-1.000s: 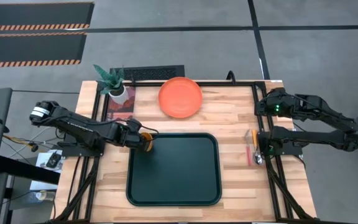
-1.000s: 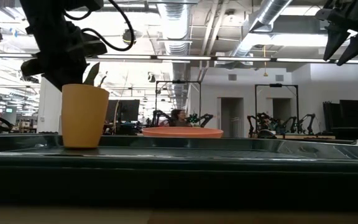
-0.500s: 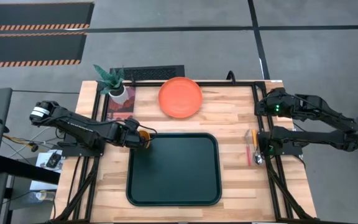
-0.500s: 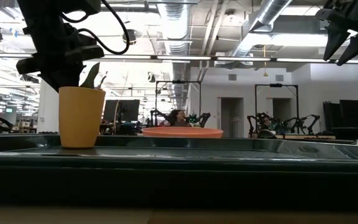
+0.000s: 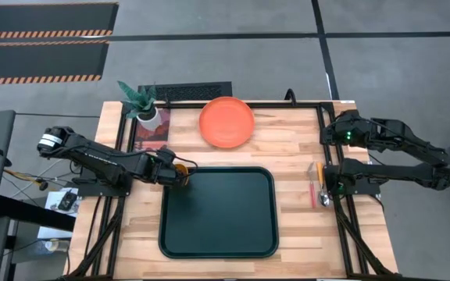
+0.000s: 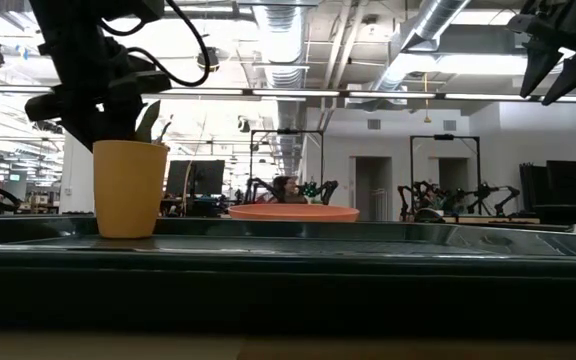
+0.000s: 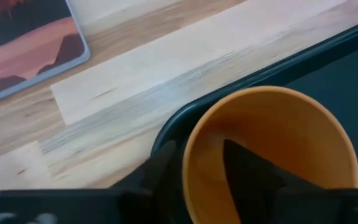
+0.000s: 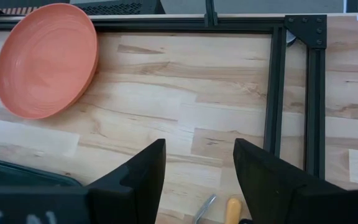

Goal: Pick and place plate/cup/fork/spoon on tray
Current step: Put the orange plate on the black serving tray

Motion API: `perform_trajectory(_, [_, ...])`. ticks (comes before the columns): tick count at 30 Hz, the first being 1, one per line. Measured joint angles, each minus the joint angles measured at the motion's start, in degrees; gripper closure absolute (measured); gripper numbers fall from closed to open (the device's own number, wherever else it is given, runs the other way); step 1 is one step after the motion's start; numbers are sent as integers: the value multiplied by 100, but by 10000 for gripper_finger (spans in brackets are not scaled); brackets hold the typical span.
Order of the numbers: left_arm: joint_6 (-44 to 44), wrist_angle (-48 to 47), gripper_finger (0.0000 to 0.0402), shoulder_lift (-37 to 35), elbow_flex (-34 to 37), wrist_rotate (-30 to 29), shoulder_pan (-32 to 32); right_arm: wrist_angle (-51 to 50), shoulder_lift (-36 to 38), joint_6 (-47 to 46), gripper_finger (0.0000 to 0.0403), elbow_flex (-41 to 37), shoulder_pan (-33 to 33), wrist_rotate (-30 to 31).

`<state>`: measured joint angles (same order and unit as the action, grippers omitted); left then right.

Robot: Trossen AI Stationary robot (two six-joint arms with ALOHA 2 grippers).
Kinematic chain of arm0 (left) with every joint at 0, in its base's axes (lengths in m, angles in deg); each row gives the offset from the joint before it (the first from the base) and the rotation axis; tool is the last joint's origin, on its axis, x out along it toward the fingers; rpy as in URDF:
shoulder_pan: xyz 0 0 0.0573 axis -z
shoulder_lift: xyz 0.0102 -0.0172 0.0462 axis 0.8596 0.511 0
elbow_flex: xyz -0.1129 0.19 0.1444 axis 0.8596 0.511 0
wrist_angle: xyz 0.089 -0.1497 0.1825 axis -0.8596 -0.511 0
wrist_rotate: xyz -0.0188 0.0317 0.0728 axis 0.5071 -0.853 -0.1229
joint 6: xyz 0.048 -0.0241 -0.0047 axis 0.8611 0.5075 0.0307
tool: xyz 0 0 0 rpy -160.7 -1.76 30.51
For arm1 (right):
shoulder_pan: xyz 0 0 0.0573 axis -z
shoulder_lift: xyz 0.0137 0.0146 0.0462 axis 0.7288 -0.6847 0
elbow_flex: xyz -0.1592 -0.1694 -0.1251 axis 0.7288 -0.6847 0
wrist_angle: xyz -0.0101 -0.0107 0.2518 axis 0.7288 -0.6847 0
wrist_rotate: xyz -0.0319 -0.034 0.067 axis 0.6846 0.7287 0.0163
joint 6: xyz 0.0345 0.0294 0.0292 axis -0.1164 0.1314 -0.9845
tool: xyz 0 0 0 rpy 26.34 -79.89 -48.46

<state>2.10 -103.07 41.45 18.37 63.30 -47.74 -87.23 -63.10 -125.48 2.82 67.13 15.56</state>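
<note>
The orange-yellow cup stands upright at the far left corner of the dark tray, and its base shows above the tray's near rim. My left gripper is over the cup, opening around its wall. The orange plate lies flat on the table beyond the tray. The red-handled fork and the orange-handled spoon lie side by side on the table right of the tray. My right gripper is open and empty, high above the table's right side. My left gripper is partly open at the left part of the cup's rim. One finger is inside the cup and one finger is outside. The fingers come from above, slanting in from the table's left. The cup is upright over the tray's corner.
A white plant pot and a picture mat sit at the far left of the table, behind my left arm. Black frame rails run along the table's right side, close to the fork and spoon.
My left gripper has moved the cup a little toward the table's left edge, then begun to open. The cup has stayed upright.
</note>
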Motion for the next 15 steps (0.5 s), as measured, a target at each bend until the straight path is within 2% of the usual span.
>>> perform_trajectory(7, [-69, -43, 204, -2, -181, 73, 2, 2, 0, 0, 189, 0, 0, 0])
perform_trajectory(15, [-68, -239, 189, -9, -760, -258, 0, 0, 0, 3, 189, 0, 0, 15])
